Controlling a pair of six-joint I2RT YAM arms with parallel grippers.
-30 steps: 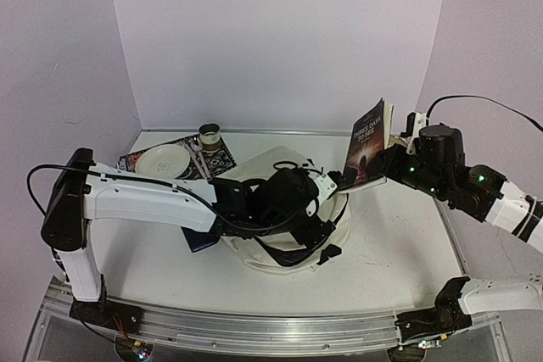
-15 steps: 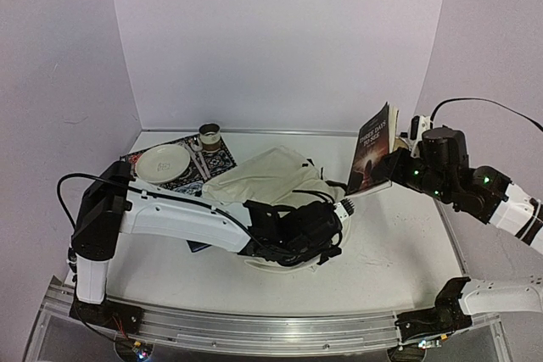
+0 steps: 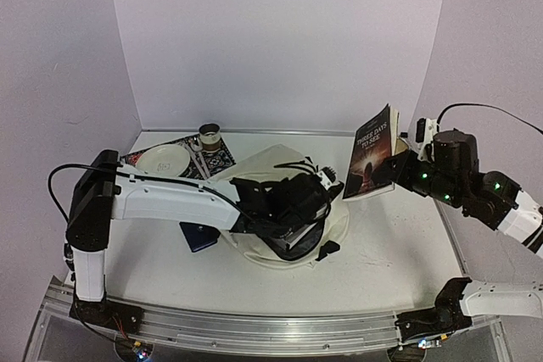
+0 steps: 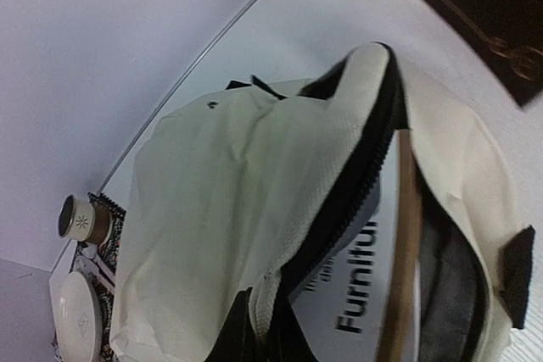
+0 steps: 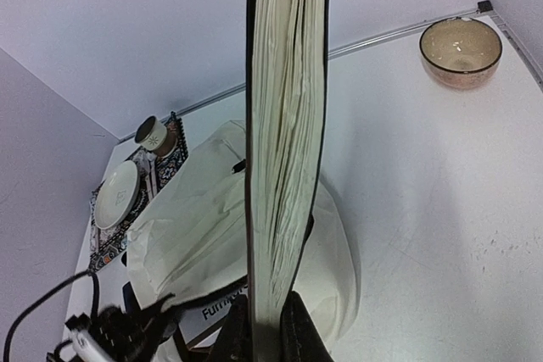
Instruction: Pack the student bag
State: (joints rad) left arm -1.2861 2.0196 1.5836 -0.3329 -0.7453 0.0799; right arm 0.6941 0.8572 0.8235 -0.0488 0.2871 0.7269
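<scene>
student bag (image 3: 259, 164) lies centre frame, left gripper (image 3: 293, 203) down at its dark opening. right gripper (image 3: 399, 167), right of frame, clamps a book (image 3: 373, 152) upright. plate (image 3: 163, 161) and cup (image 3: 209, 136) on patterned mat (image 3: 222, 158), upper left.

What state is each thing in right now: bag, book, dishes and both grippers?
student bag: unzipped, mouth pulled open.
left gripper: shut on the student bag's zipper edge.
book: closed, upright in the air.
right gripper: shut on the book's lower edge.
booklet: on the table, left of the student bag.
cup: upright on the mat.
plate: right side up, empty.
bowl: upright, empty.
</scene>
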